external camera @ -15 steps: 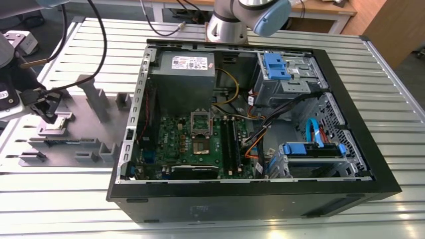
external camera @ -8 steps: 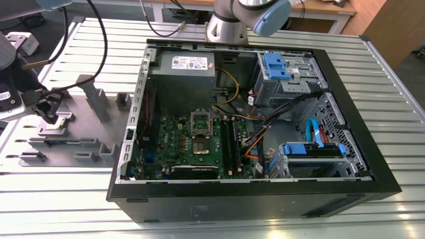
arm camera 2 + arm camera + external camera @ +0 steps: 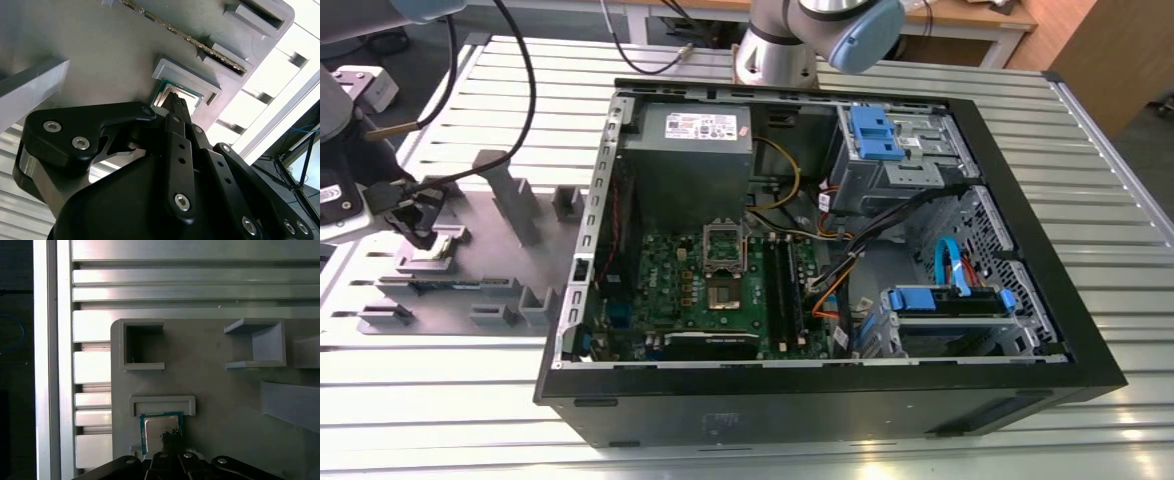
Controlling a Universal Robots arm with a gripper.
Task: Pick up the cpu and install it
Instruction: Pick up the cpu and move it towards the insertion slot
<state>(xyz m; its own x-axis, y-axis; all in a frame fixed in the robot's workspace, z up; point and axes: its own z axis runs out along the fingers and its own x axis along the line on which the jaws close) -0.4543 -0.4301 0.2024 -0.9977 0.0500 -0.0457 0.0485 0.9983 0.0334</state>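
Observation:
The cpu (image 3: pixel 159 426) is a small silvery square chip with a thin green edge. It lies flat in a shallow pocket of the lilac-grey holder plate (image 3: pixel 215 390). My gripper (image 3: pixel 170 439) hangs directly over the chip, its dark tip against or just above the metal top. In the second wrist view the same tip (image 3: pixel 176 102) covers part of the cpu (image 3: pixel 187 95). In the exterior view my gripper (image 3: pixel 420 228) is low over the holder plate (image 3: pixel 480 270), at the exterior view's left. The motherboard socket (image 3: pixel 724 290) sits inside the case with its dark frame (image 3: pixel 724 240) tipped up.
The open black computer case (image 3: pixel 1014 330) fills the middle, with a grey power supply (image 3: pixel 687 130), blue drive brackets (image 3: pixel 874 135) and loose cables (image 3: pixel 834 265). Upright holder blocks (image 3: pixel 507 195) and a strip-like part (image 3: pixel 200 47) stand beside the cpu pocket. The slatted aluminium table (image 3: pixel 454 400) lies all around.

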